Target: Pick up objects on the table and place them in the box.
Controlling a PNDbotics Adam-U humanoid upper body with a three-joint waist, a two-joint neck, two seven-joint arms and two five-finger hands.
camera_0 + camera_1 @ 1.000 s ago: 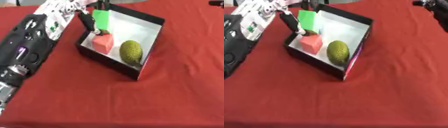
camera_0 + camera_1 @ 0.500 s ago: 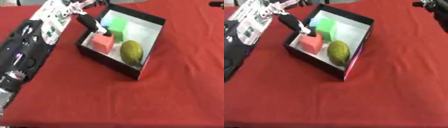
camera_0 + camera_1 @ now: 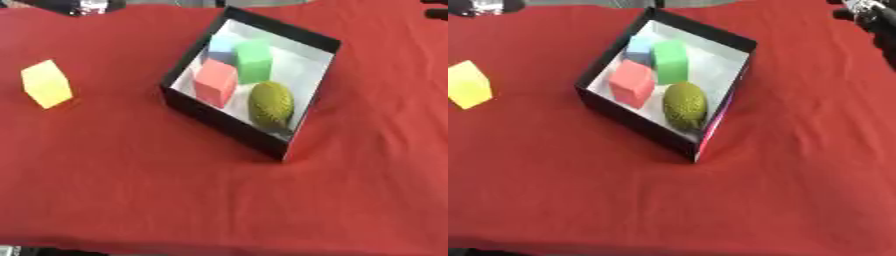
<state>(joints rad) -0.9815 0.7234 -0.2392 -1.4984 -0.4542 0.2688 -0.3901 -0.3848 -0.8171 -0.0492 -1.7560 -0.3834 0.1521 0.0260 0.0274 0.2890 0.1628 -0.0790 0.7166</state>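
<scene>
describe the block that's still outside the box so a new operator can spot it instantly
Start at the black box in the middle of the red tablecloth, then look left of it, near the picture's left edge. The yellow block sits there alone on the cloth. It is the only yellow thing, and the only block not in the box.

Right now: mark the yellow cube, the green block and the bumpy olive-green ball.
yellow cube (image 3: 45, 83), left eye view, middle of its front face.
green block (image 3: 670, 61), right eye view, middle of its broad face.
bumpy olive-green ball (image 3: 270, 103), left eye view, centre of its textured surface.
</scene>
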